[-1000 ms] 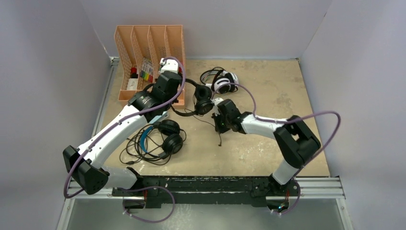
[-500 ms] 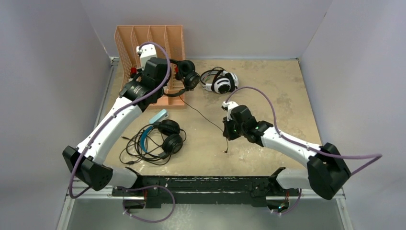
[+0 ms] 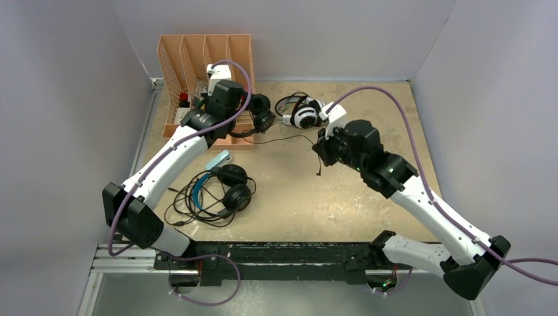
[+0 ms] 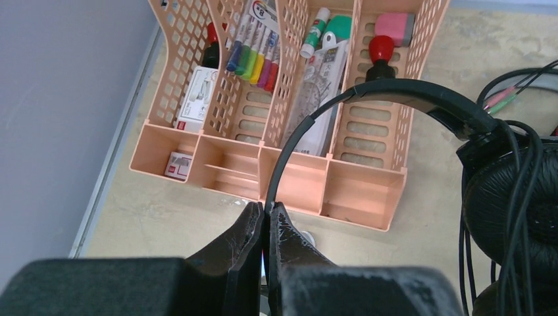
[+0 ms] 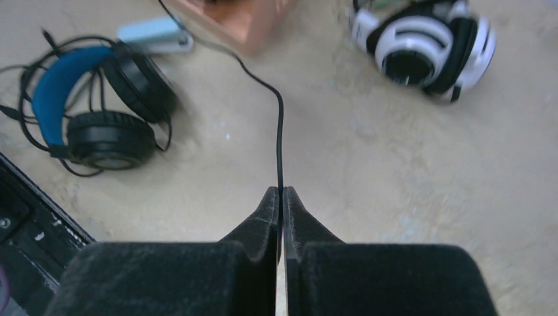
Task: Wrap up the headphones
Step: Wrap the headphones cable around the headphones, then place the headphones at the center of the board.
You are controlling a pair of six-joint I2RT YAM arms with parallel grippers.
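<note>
The left gripper (image 4: 266, 210) stayed clamped on the headband of the slim black headphones (image 4: 395, 92), holding them just beside the orange organizer (image 4: 358, 194). The right gripper (image 5: 281, 197), pinching their cable (image 5: 280, 125), had lifted well above the middle of the counter (image 3: 368, 118), near the white headphones (image 3: 306, 115). That brought the cord closer to the earcups, apparently to start a winding loop. The blue-banded headphones (image 3: 220, 187) lay apart, nearer the arm bases. The only legible mark looked like an 8 on a marker (image 4: 256, 20).
</note>
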